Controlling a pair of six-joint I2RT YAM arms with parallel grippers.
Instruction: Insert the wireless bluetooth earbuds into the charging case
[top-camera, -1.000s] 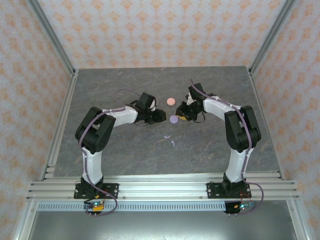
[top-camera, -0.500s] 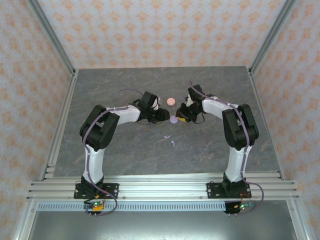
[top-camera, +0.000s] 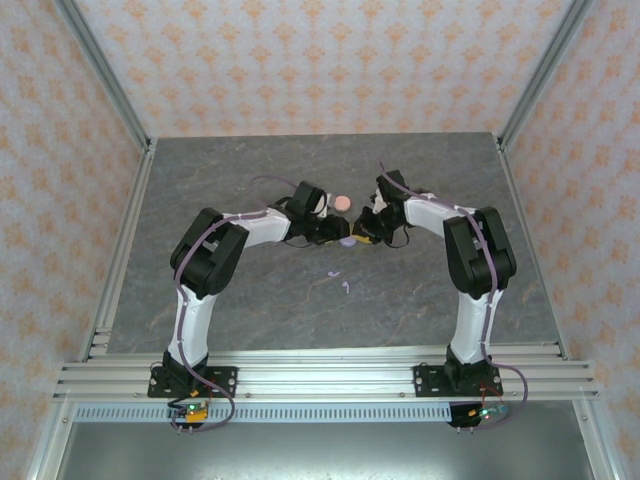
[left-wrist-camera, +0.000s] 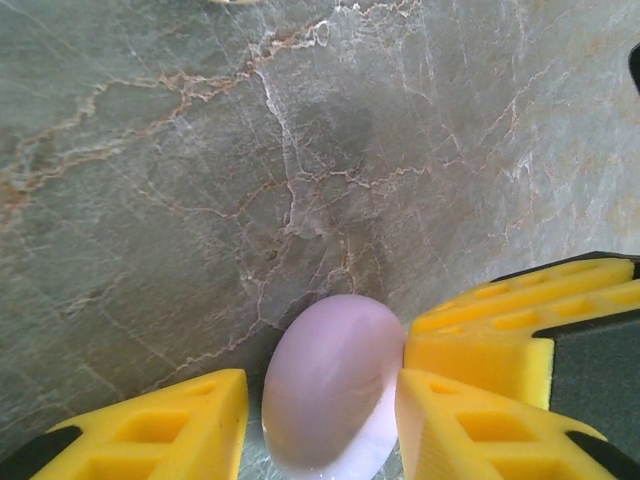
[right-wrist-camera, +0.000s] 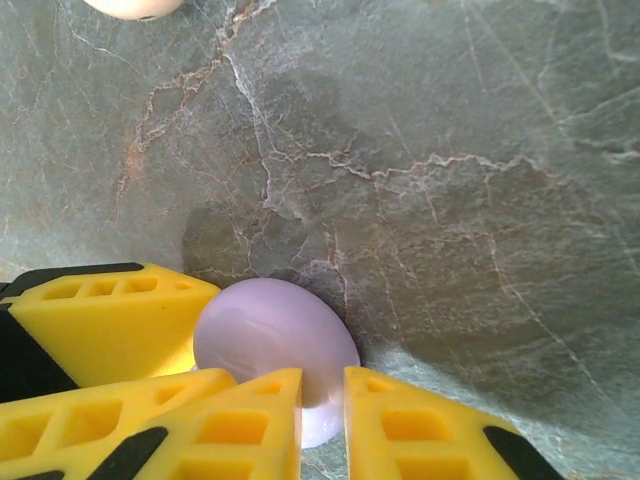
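Left fingers (left-wrist-camera: 160, 430) stand spread around the lilac case (left-wrist-camera: 330, 390), right fingers (right-wrist-camera: 420, 435) pinch its rim, on a grey veined table (top-camera: 250, 300) between walls (top-camera: 330, 60) with orange pattern

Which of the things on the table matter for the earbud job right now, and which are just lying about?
In hand:
- lilac case, between the fingers of the left gripper and the right gripper
- lilac earbuds, two, loose nearby

Lying about for now:
- pink case, untouched
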